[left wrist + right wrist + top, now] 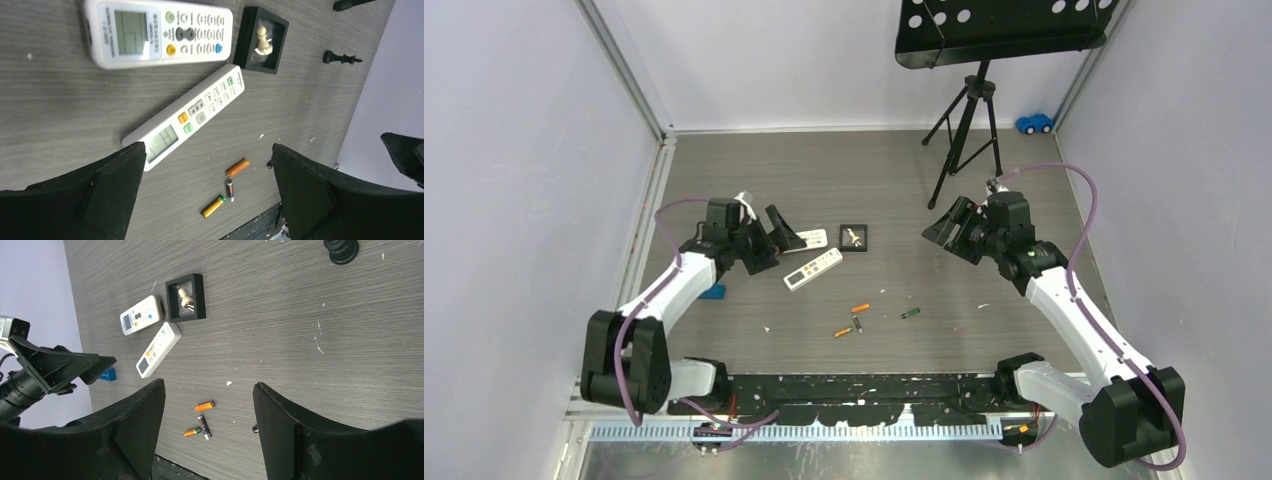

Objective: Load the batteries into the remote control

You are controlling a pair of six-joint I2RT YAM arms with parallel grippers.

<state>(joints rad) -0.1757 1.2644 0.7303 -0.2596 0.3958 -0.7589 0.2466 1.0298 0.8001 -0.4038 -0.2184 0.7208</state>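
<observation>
- The left gripper (207,148) sits closest to its wrist camera. Its matte black fingers (95,192) are spread to their widest with nothing between them, above the left half of the desk (874,190).
- The right gripper (208,385) is also well parted and empty, above the right half of the desk, just in front of the tripod (978,88).
- The remote control (185,117) lies face up on a diagonal, left of the desk's middle and just right of the left gripper. It is a slim white slab with a small display at its near end and orange and green keys.
- A shorter remote (157,32) lies close behind it, toward the far edge. It is broader, with rounded corners.
- A square black frame (242,37) holding a pale chess piece (263,39) sits to the right of the shorter remote, touching the remote control's far tip at its corner.
- The batteries (860,308) lie loose between the remote control and the near edge, none touching it. Two orange ones and a dark one cluster together, and the green-and-black one (909,313) lies off to their right.
- A black chess piece (341,58) lies on its side beyond the frame.
- A blue block (714,292) sits by the left arm, and a toy car (1034,123) sits in the far right corner.
- The desk is grey wood-grain flecked with white crumbs, and pale walls (524,150) close its left, far and right edges. The widest open stretch runs behind the remotes and the frame.
</observation>
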